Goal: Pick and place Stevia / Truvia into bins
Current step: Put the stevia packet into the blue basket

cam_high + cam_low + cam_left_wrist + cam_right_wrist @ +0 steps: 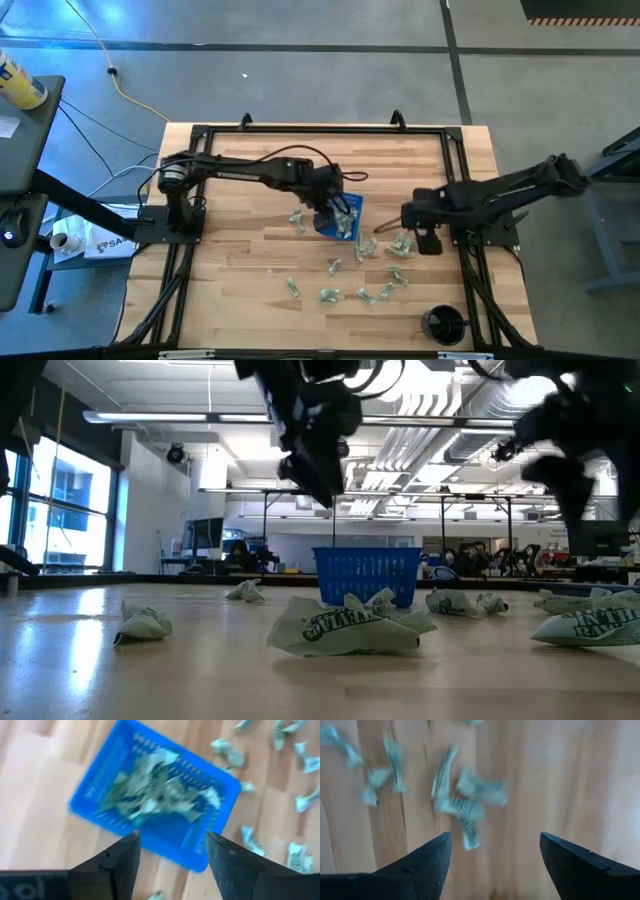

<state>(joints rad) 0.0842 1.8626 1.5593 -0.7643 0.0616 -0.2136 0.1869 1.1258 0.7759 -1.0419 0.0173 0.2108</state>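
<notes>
The blue bin (343, 216) sits near the table's middle and holds several pale green sachets (150, 795). My left gripper (172, 850) hovers open above the bin's near-left side, holding nothing. More crumpled sachets (340, 280) lie scattered flat on the wood in front of and right of the bin. My right gripper (495, 855) is open above a small cluster of sachets (462, 805) right of the bin, touching none. In the low view the bin (367, 574) stands behind a crumpled sachet (345, 628).
A round black cup (445, 324) stands near the table's near right corner. A black frame (300, 128) runs around the wooden table top. A crumpled sachet lies just left of the bin, and bare wood along the far side.
</notes>
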